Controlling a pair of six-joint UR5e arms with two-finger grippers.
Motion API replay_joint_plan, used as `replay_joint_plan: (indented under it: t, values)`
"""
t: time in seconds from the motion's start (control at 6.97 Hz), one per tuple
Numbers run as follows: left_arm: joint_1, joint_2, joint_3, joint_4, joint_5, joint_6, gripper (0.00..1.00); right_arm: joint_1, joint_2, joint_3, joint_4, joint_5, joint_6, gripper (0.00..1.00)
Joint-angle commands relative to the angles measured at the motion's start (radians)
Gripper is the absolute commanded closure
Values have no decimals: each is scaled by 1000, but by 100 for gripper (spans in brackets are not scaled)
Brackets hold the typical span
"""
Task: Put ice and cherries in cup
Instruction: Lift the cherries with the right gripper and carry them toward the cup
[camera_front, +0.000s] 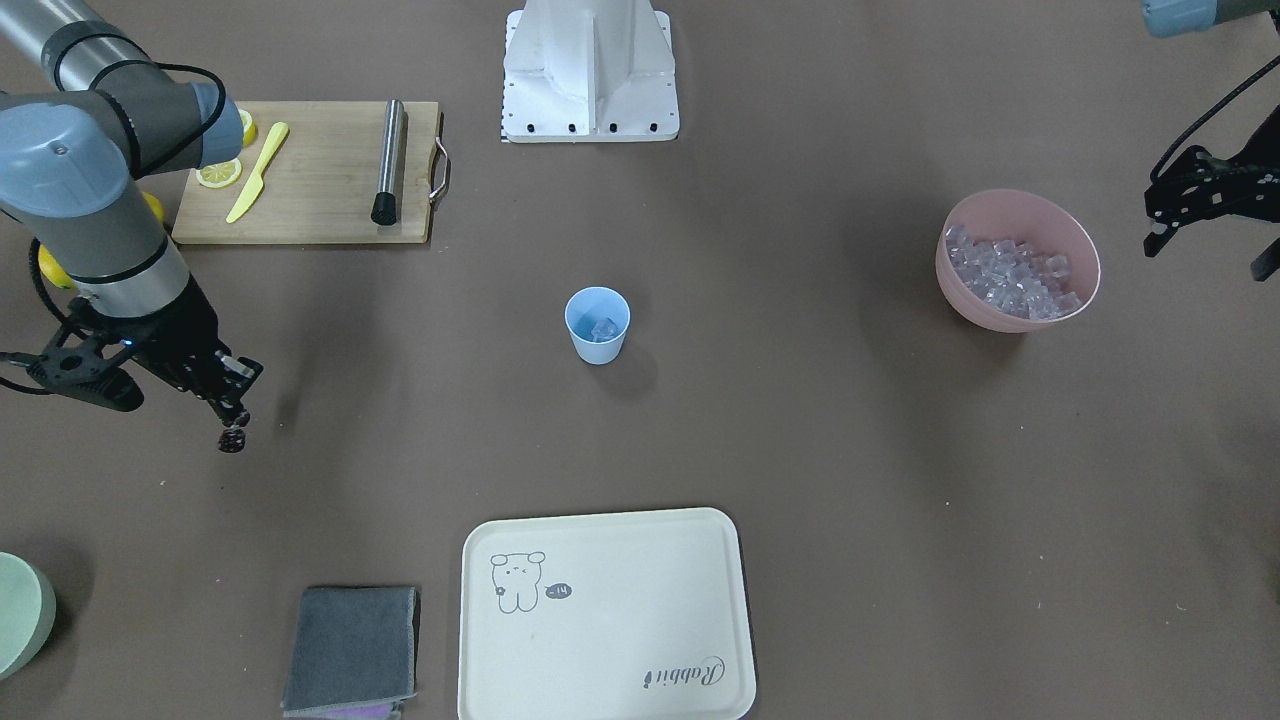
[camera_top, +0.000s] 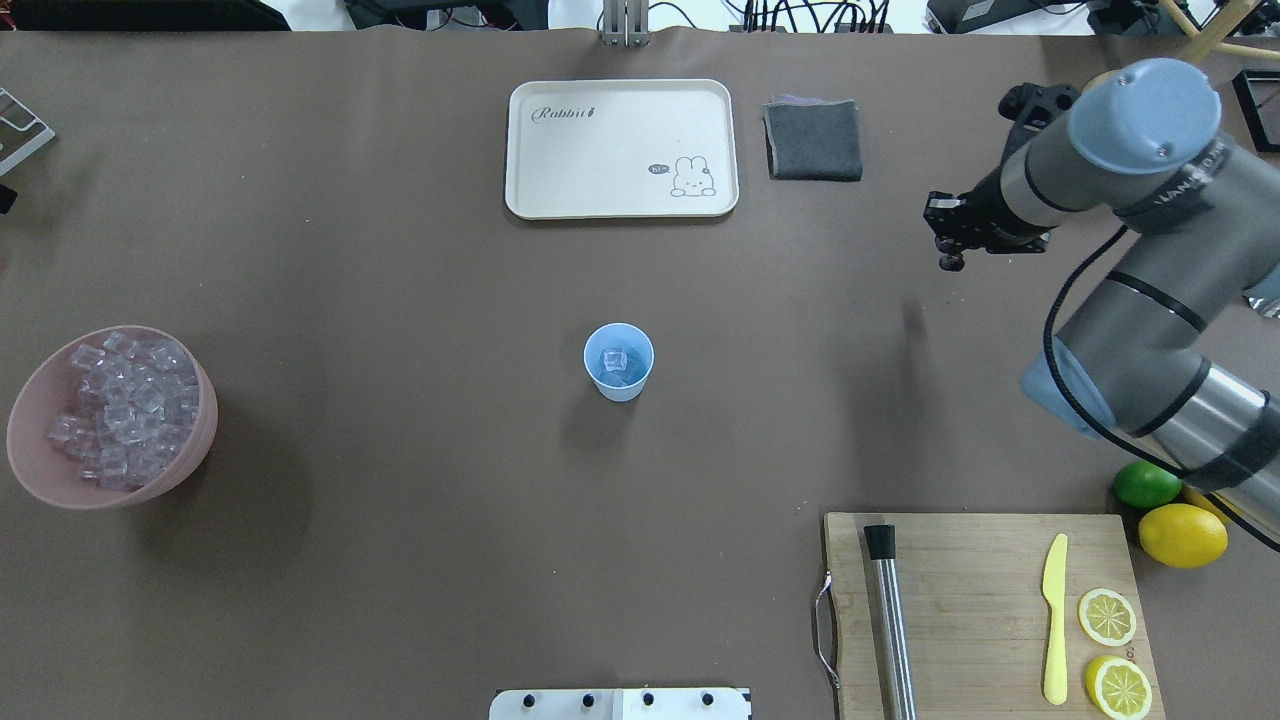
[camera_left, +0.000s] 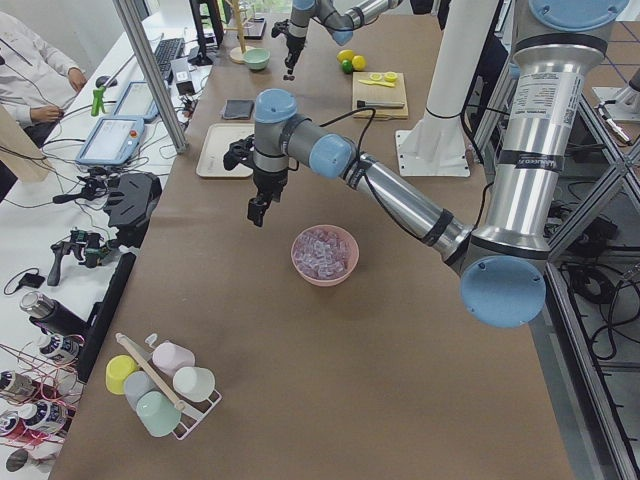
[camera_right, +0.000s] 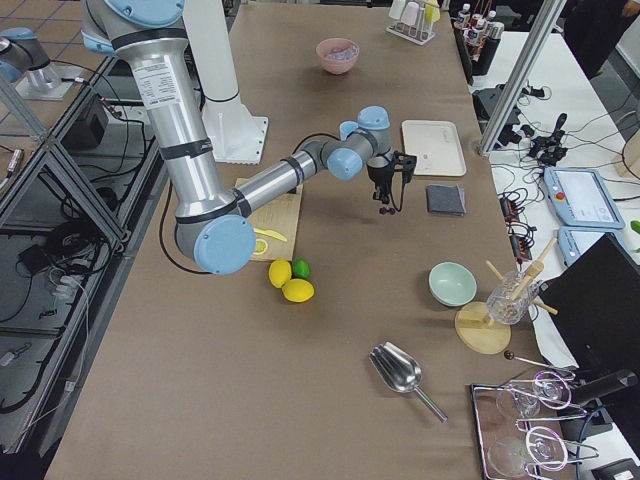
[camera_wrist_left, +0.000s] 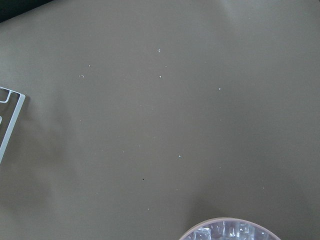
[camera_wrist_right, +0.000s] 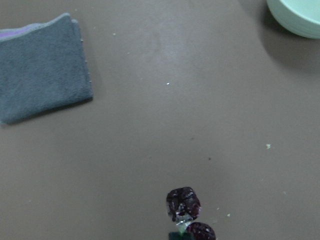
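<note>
While ice (camera_front: 603, 328) sits in the cup (camera_front: 597, 340), the right end effector (camera_front: 231, 422), clenching the cherries (camera_front: 233, 439), must next reach it.

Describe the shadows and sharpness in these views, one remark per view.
Overhead exterior: soft, blurred-edge shadows lie below the cup and pink bowl in the picture, with no harsh glare. Right wrist-mounted: the cherries at the bottom edge look slightly soft, with small highlights, while the grey towel is sharper. Left wrist-mounted: evenly lit brown table, nearly featureless.
</note>
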Motion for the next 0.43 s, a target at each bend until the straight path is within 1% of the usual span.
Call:
replay_joint_plan:
  t: [0.0,0.14,0.29]
  values:
    - [0,-1,-1,0,0,-1,1,-99,212,32,-219,-19,128,100]
    - [0,-3,-3,0,2,-1,1,-184,273,27,-221,-105,193,100]
    - [0,-4,-3,-2,2,1,1,-249,324,17,-221,-165,222,100]
